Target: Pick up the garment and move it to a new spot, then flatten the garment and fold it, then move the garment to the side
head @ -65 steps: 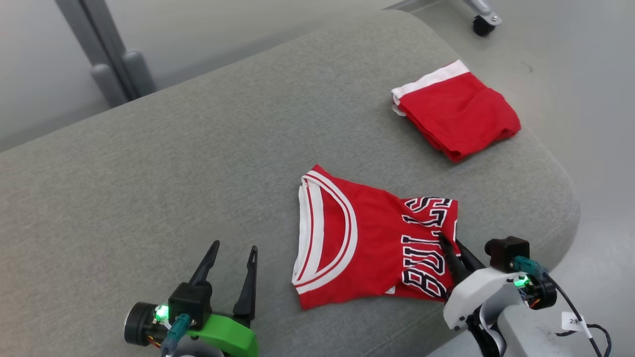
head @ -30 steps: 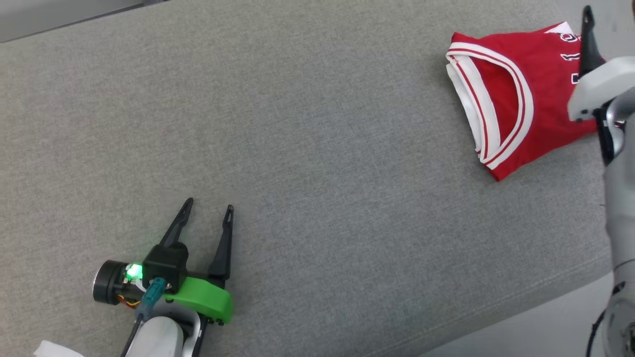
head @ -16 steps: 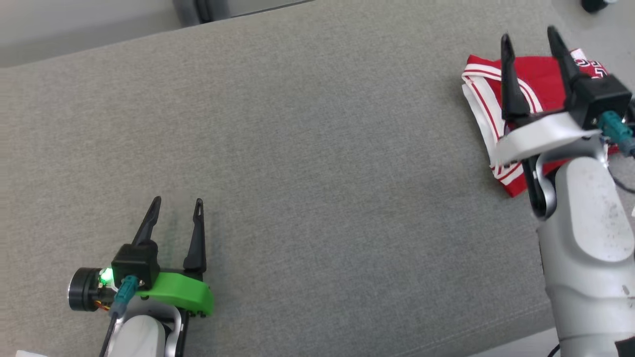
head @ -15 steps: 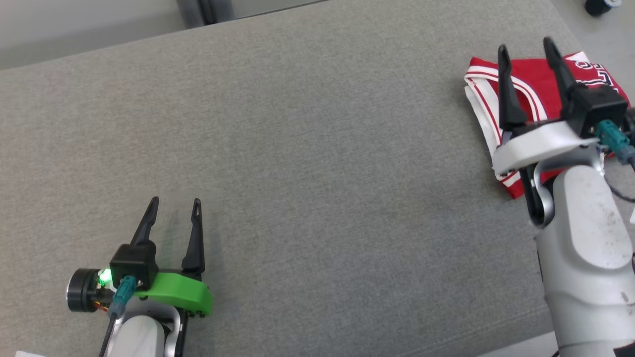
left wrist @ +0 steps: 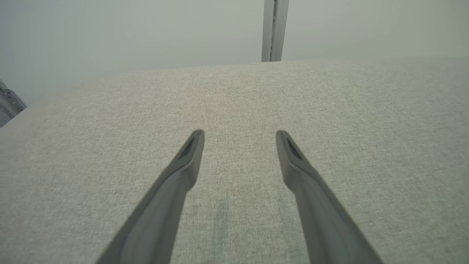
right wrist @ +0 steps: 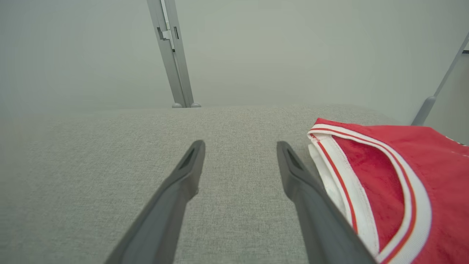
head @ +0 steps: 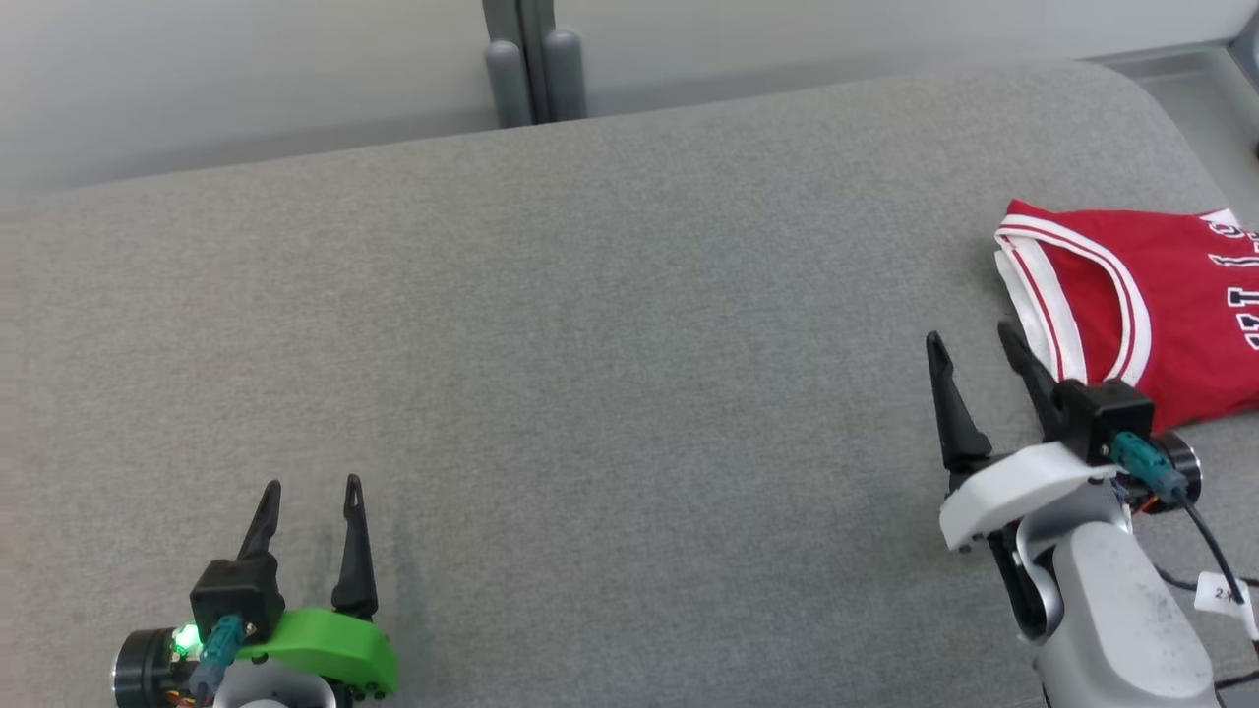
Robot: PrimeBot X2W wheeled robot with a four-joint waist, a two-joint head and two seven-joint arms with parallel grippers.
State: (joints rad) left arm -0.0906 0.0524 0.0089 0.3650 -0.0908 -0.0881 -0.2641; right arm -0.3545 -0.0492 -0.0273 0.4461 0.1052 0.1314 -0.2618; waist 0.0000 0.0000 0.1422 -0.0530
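Observation:
The garment (head: 1151,305), a folded red jersey with white and red trim and black lettering, lies at the right end of the grey cushion (head: 610,374). The right wrist view has the garment (right wrist: 388,183) at its right side. My right gripper (head: 969,339) hovers open just left of the jersey, with nothing between its fingers (right wrist: 187,176). Over the cushion's near left part my left gripper (head: 310,487) stands open and empty, far from the garment. Bare grey fabric lies between its fingers (left wrist: 187,161) in the left wrist view.
A grey upright post (head: 531,59) stands behind the cushion against a pale wall. The cushion's far edge runs across the top and its right end curves off near the jersey. A white tag (head: 1225,595) hangs from the right arm's cable.
The camera has turned, so the whole picture shifted. My right gripper has drawn back from over the jersey and now sits left of it, nearer to me. It has opened, and my left gripper stays open.

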